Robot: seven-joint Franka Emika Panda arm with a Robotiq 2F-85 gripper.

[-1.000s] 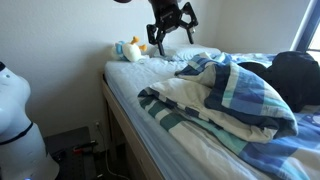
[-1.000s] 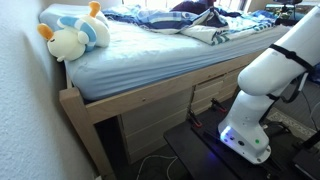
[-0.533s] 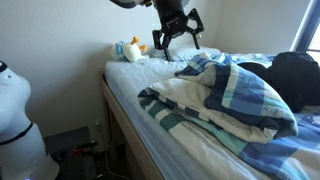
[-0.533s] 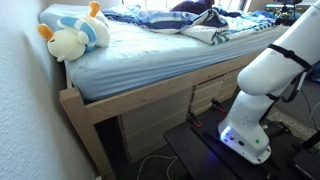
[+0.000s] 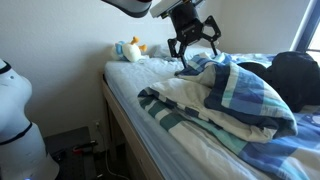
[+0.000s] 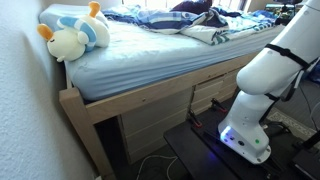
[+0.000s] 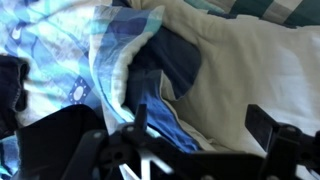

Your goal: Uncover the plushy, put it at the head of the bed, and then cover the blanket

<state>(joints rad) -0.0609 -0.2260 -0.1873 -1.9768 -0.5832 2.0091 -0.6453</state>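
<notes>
Above the bunched blanket, the gripper hovers, fingers spread, presumably to draw it over the uncovered plushy beyond.

Plushy lies on the bed, at the bed's corner beside the wall. Blanket lies bunched on the bed's middle, well apart from the plushy. Hand hangs above the blanket's plushy-side edge.
</notes>
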